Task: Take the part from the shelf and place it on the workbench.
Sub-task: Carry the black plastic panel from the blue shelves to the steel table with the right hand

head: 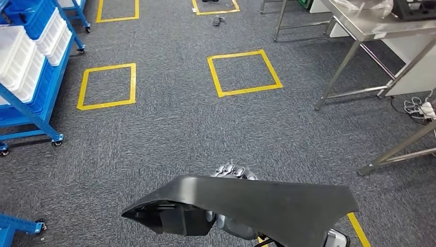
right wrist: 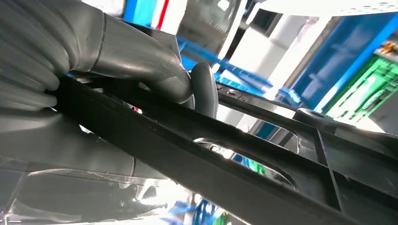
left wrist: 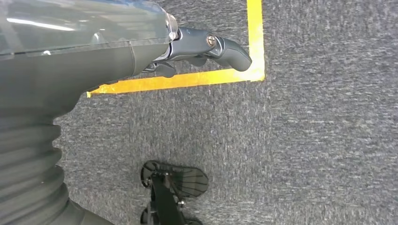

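We hold the black plastic part (head: 267, 206) low in front of us in our right hand (head: 235, 171), whose silver fingers show above the part's far edge in the head view. From the right wrist view, the thick grey thumb (right wrist: 205, 89) presses against the part's ribbed underside (right wrist: 225, 173), so the hand grips it. Our left hand (left wrist: 206, 49) hangs over the grey carpet (left wrist: 319, 140) with its dark fingers curled in and nothing between them, just above a corner of yellow floor tape (left wrist: 256, 42). The steel workbench (head: 370, 28) stands ahead to the right, well apart from the part, and the blue shelf (head: 31, 67) with white bins (head: 18, 59) stands to the left.
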